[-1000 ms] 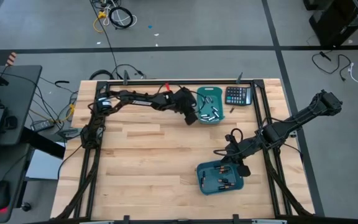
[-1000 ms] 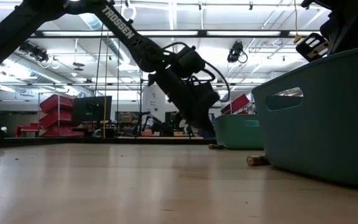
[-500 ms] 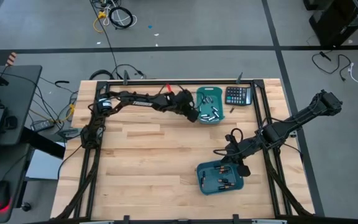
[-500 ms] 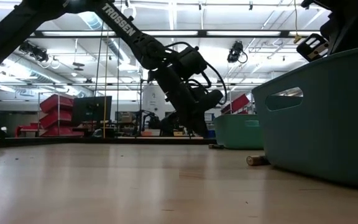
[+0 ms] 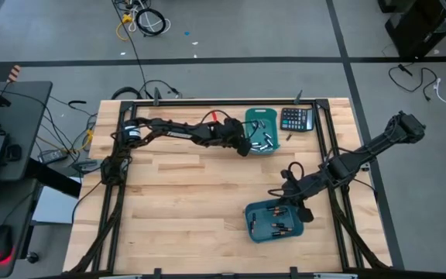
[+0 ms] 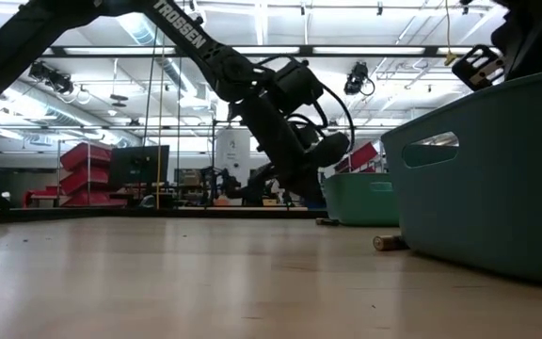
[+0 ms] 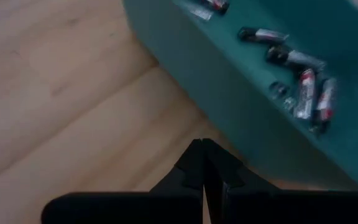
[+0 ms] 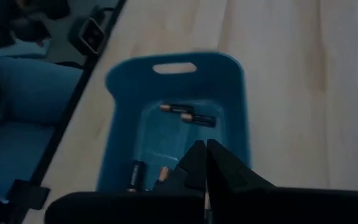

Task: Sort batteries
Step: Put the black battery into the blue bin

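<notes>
Two teal bins stand on the wooden table. The far bin (image 5: 262,132) holds several silvery-grey batteries (image 7: 303,93). The near bin (image 5: 276,219) holds several dark batteries (image 8: 188,115). My left gripper (image 7: 202,152) is shut with nothing between its fingers. It slants down over the bare wood just left of the far bin's wall (image 7: 229,93), and also shows in the high view (image 5: 243,147). My right gripper (image 8: 204,152) hangs shut and empty above the near bin's far end (image 5: 285,195). One loose battery (image 6: 389,242) lies on the table beside the near bin (image 6: 487,169).
A black calculator (image 5: 296,118) lies at the far right corner, next to the far bin. A small dark piece (image 5: 289,138) lies on the wood in front of it. The table's left half and middle (image 5: 176,194) are bare wood.
My left gripper has stayed about where it was, near the far bin's left wall. It has rolled about its own pointing line. Its fingers have stayed shut. The right arm has kept still.
</notes>
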